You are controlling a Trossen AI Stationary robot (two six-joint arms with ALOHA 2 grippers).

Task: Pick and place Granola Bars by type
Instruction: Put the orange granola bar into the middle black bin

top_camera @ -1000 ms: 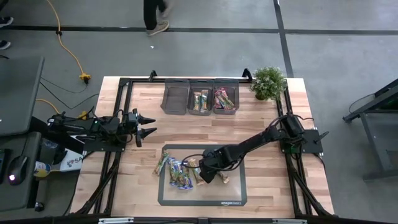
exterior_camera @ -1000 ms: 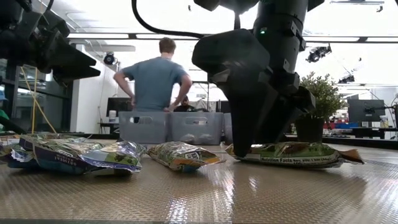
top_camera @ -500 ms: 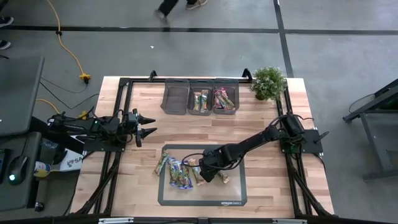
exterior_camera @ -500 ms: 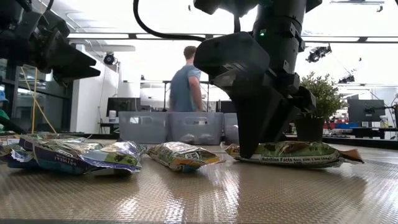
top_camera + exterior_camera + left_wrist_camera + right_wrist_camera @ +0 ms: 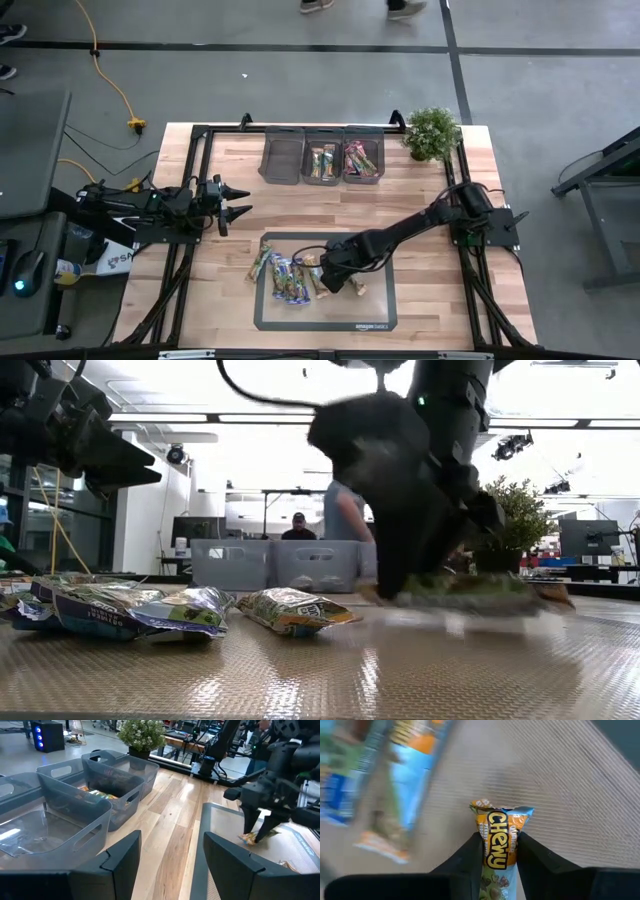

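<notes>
Several granola bars lie on the dark mat (image 5: 325, 318) near the table's front: a cluster in green and blue wrappers (image 5: 283, 277) (image 5: 120, 610) and one more (image 5: 290, 610). My right gripper (image 5: 336, 280) (image 5: 499, 857) points steeply down over the mat, shut on a green and orange granola bar (image 5: 497, 840) (image 5: 470, 590). My left gripper (image 5: 243, 200) (image 5: 172, 865) waits open above the table's left side, holding nothing. Of the three grey bins at the far edge, the middle one (image 5: 323, 160) holds green bars and the right one (image 5: 362, 160) pink ones. My right gripper pinches the green and orange bar by its two long edges (image 5: 490, 851), one finger on each side, lying across it. The fingers (image 5: 532, 862) come steeply from above. In the low view they sit near one end, and the long rest of the bar (image 5: 500, 592) sticks out level, blurred, just above the mat.
The left bin (image 5: 282, 158) looks empty. A potted plant (image 5: 432, 133) stands at the table's far right corner. Black frame rails (image 5: 196, 160) run along the table's edges. Bare wood lies between the mat and the bins. A person stands beyond the table (image 5: 345, 520).
My right gripper has shut on the green and orange bar, which its fingers stood astride a second ago. The bar, flat on the mat before, now shows blurred and slightly raised. People in the room behind have walked on.
</notes>
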